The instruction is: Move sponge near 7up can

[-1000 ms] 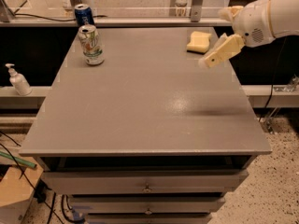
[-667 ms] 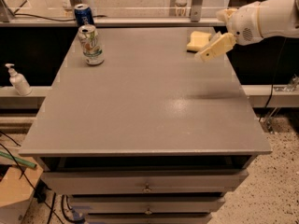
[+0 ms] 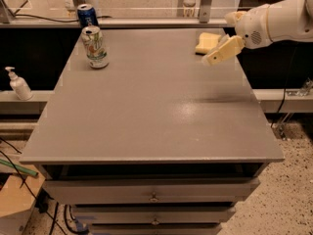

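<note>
Hand hangs over the far right part of the bench, at the end of a white arm that reaches in from the right edge of the view. It points down and to the left, toward the sponge. It is open, and nothing shows it gripping anything.

The sponge lies flat on the bench near the far right corner. Its right side is partly hidden behind the hand, so whether the two touch is unclear.

The 7up can stands upright near the far left corner, well apart from the sponge, with most of the bench's width between them.

By my reading, the task is at its opening stage. The approach to the sponge looks nearly done, but the grasp, the carry across to the left and the set-down beside the can are all left to do.

Count:
- One hand.
- One sponge.
- Two cans: the 7up can, and a blue can upright just behind it at the far edge.
- One pump bottle on a lower ledge to the left.
- Two drawers with knobs under the bench top.
</note>
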You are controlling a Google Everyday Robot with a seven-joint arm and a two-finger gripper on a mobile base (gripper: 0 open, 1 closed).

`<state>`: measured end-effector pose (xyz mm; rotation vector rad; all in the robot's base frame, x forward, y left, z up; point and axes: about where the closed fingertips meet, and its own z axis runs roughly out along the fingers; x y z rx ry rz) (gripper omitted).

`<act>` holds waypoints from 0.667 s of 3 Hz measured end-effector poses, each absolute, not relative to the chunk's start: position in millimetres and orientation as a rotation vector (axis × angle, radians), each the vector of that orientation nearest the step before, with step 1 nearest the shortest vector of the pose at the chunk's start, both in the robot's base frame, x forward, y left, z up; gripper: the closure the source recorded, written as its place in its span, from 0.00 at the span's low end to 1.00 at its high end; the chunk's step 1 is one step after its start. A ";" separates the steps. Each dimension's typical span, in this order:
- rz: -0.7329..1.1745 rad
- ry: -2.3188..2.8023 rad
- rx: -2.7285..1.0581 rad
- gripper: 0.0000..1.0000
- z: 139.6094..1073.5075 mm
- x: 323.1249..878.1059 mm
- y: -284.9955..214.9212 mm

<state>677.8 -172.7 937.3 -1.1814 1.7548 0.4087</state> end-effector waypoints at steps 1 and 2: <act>0.423 1.739 -1.097 0.00 925.3 696.4 -171.3; 0.420 1.722 -0.999 0.00 915.0 727.9 -175.2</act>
